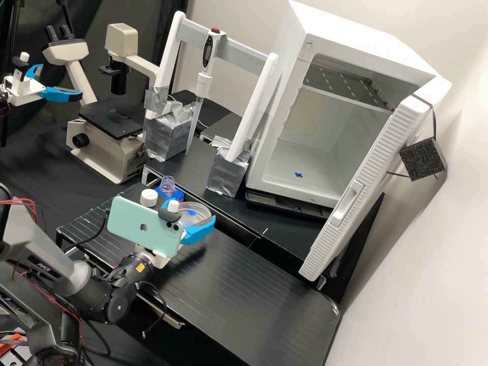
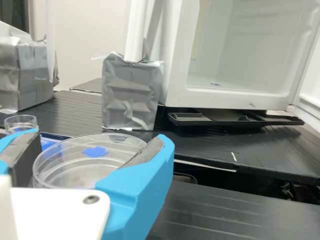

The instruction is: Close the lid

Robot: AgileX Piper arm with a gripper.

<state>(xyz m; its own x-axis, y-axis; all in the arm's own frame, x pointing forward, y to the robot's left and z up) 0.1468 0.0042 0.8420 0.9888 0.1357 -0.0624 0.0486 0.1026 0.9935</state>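
Blue patch (image 2: pixel 95 151) marks the clear round lid (image 2: pixel 65 173)

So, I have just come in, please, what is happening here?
The robot's claw holds a dish's clear round lid with a blue mark, at the black bench. I cannot tell whether the dish's lid is fully closed. Behind, a white cabinet stands with its door open.
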